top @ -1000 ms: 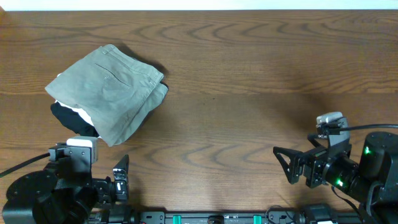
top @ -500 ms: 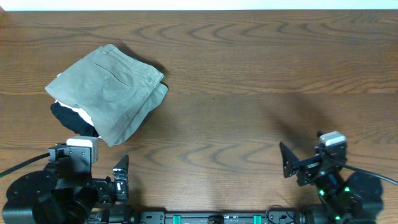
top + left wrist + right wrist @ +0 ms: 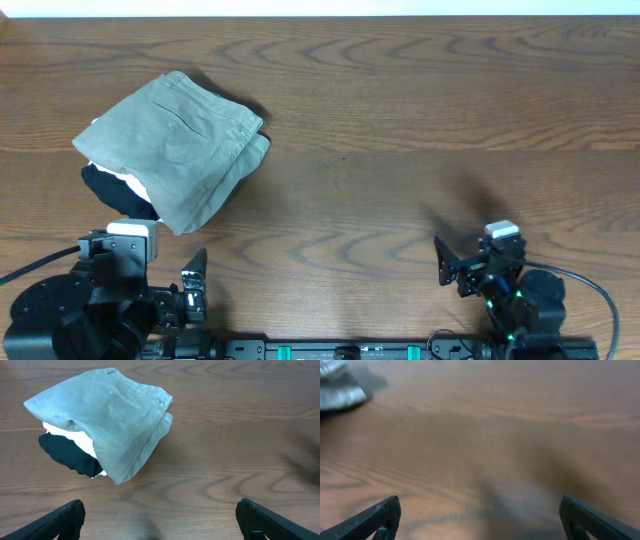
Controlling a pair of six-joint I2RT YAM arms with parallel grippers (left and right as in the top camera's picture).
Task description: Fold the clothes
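The clothes [image 3: 175,145], khaki trousers, lie folded into a compact bundle at the table's left; the left wrist view shows them too [image 3: 107,420]. A corner of the clothes [image 3: 337,390] shows at the top left of the right wrist view. My left gripper [image 3: 192,285] sits near the front edge, below the bundle and apart from it. Its jaws are open over bare wood [image 3: 160,512]. My right gripper [image 3: 450,268] is low at the front right, far from the cloth. It also stands open with nothing between its fingers [image 3: 480,507].
A white garment [image 3: 125,182] and a black garment [image 3: 115,198] stick out from under the trousers' lower left edge. The wooden table [image 3: 400,150] stretches right of the bundle. A pale strip runs along its far edge.
The right arm has pulled back toward the front edge and shifted left, gripper still open. The left arm and the clothes have not moved.
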